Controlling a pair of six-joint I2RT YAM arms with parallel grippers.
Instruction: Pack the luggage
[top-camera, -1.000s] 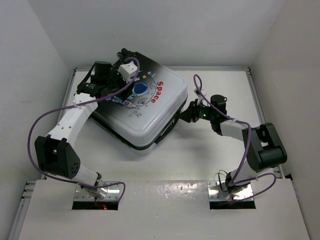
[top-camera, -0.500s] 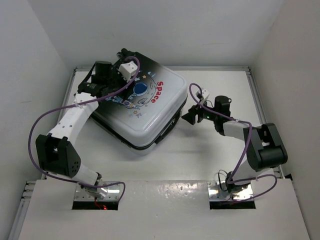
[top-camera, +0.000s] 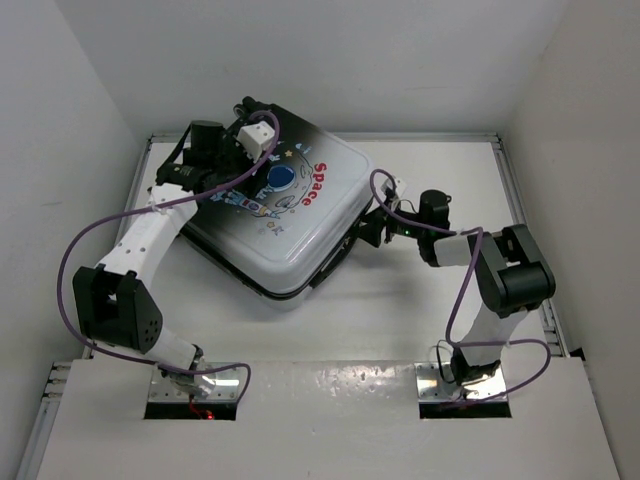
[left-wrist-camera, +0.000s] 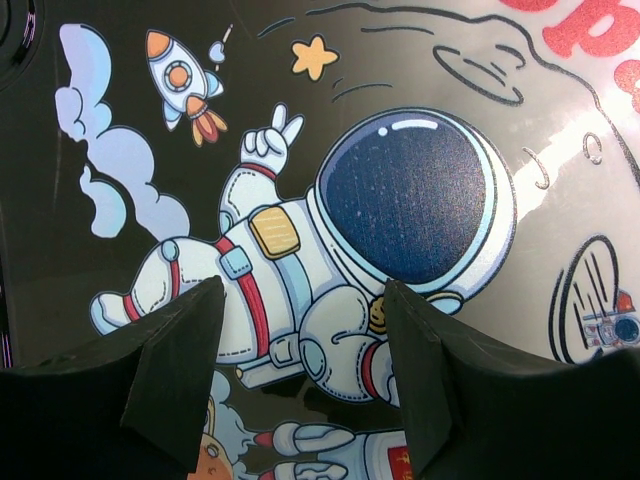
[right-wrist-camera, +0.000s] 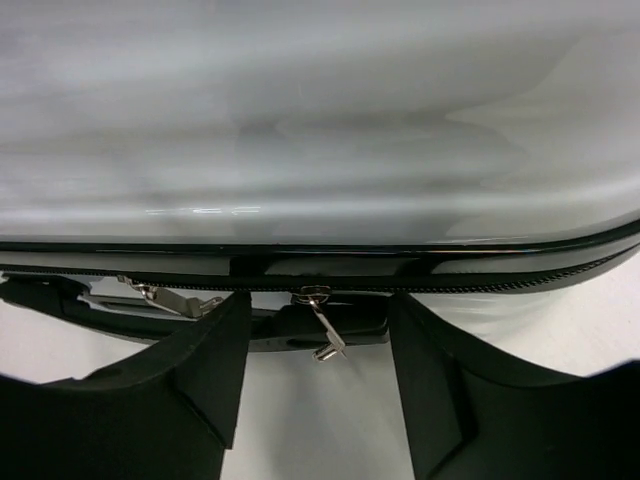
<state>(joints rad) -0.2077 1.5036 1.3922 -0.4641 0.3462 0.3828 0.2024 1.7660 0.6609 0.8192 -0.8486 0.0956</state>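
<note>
Since a second ago, your right arm has drawn its elbow inward, and after backing off the right gripper (right-wrist-camera: 318, 305) is again at the case's edge. The left arm has not shifted.

The luggage (top-camera: 290, 215) lies flat and closed on the table (top-camera: 420, 310), left of centre, astronaut print upward.

Right gripper: fingers moderately apart, level with the zip seam, holding nothing. One metal zip pull (right-wrist-camera: 322, 335) hangs in the gap between them, and you cannot tell whether it touches either finger.

Left gripper (left-wrist-camera: 302, 300): fingers well apart over the astronaut print on the lid, holding nothing; contact with the shell cannot be judged.

Count: one suitcase, two grippers, two zip pulls in the right wrist view, the second (right-wrist-camera: 160, 295) further left along the seam.
</note>
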